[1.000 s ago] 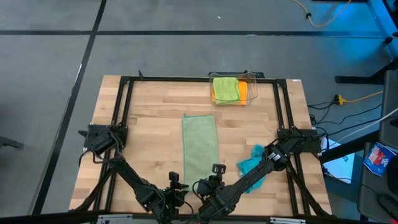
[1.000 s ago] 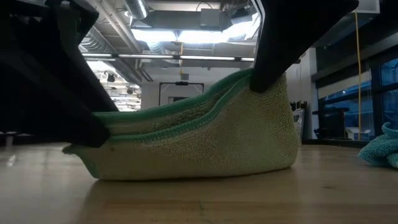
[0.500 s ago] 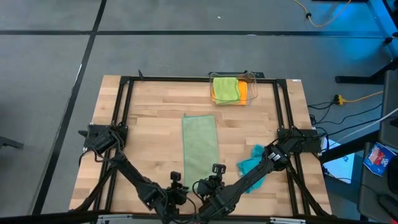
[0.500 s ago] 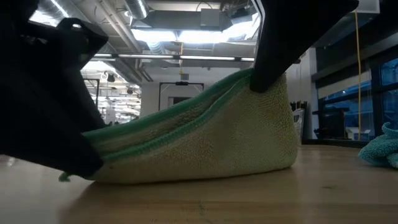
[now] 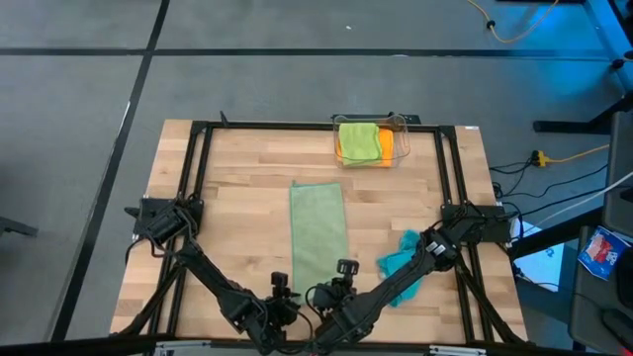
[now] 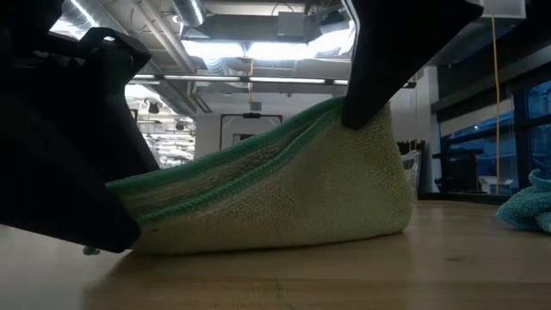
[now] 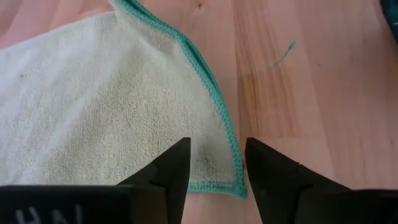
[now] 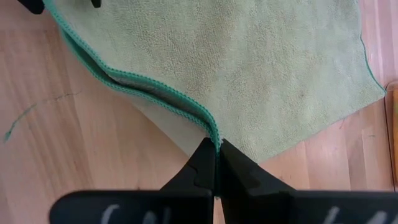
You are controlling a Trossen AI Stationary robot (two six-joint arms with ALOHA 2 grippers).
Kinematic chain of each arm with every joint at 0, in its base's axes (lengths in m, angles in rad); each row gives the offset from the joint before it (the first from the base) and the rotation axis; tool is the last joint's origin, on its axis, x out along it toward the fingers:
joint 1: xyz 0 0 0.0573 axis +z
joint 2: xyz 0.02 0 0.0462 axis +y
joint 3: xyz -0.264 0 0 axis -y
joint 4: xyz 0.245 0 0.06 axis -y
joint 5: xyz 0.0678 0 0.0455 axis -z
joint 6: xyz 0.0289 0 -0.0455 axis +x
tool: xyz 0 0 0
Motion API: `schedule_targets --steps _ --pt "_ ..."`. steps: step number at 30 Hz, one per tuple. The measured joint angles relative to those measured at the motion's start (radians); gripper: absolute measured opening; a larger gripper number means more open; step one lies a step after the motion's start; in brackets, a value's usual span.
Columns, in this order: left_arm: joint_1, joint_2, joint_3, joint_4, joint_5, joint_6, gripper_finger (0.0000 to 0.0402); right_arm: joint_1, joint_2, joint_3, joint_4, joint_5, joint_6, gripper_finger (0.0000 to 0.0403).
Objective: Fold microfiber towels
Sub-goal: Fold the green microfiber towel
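A pale wooden tabletop (image 5: pixel 247 188) is lying under a black metal frame (image 5: pixel 198 158) that is running along its edges. A clear plastic bin (image 5: pixel 401 133) is sitting at the far edge of the tabletop, toward the right side. Grey floor (image 5: pixel 297 79) marked with dark tape lines (image 5: pixel 148 40) is spreading around the tabletop. A yellow cable (image 5: pixel 509 30) is curling across the floor at the far right, and another yellow cable (image 5: pixel 574 153) is trailing from a plug near the tabletop's right edge. In the low view, ceiling lights (image 6: pixel 258 47) are glowing among pipes and ducts (image 6: pixel 189 26), and a dark doorway frame (image 6: pixel 250 129) is standing in the room behind.
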Motion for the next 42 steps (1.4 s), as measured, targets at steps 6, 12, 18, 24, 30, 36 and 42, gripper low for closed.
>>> schedule_targets --steps 6,12,18,24,30,36,42 --pt "0.015 0.000 0.000 0.000 -0.002 -0.004 0.0148 -0.001 0.000 0.000 0.000 -0.007 0.000 0.0006" --pt "0.019 0.000 0.000 -0.002 -0.002 -0.012 0.0145 -0.001 0.000 0.000 -0.001 -0.008 0.000 0.0006" --pt "0.015 0.000 0.000 -0.060 -0.002 -0.057 0.0143 -0.001 0.000 0.000 -0.001 -0.009 0.000 0.0006" --pt "0.014 0.000 0.000 -0.069 -0.009 -0.056 0.0105 -0.001 0.000 0.000 -0.001 -0.008 0.000 0.0006" --pt "-0.002 0.000 0.000 -0.069 -0.011 -0.048 0.0025 -0.001 0.000 0.000 -0.002 -0.008 0.000 0.0006" --pt "-0.023 0.000 0.000 -0.069 -0.014 -0.048 0.0008 -0.001 0.000 0.000 -0.002 -0.008 0.000 0.0006" --pt "-0.028 -0.025 0.000 -0.080 -0.025 -0.047 0.0002 -0.002 0.000 0.000 -0.002 -0.009 0.000 0.0006"
